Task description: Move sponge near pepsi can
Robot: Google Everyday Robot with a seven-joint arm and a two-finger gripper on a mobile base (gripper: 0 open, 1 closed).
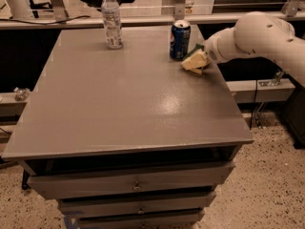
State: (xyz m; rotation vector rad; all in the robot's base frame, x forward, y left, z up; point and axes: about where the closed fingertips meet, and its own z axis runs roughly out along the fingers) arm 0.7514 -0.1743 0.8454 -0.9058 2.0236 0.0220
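Observation:
The pepsi can [180,40] is dark blue with a silver top and stands upright near the table's far right. My gripper [194,62] is low over the table just right of the can, at the end of the white arm [257,35]. The sponge [197,47] shows as a sliver of dark green with pale yellow under it, right at the gripper and partly hidden by it. It lies a few centimetres from the can. I cannot separate its foam from the pale gripper parts.
A clear plastic water bottle [112,20] stands upright at the table's far left-centre. The grey table [128,104] has drawers below, and its right edge is close to the gripper. A rail and chairs lie behind the table.

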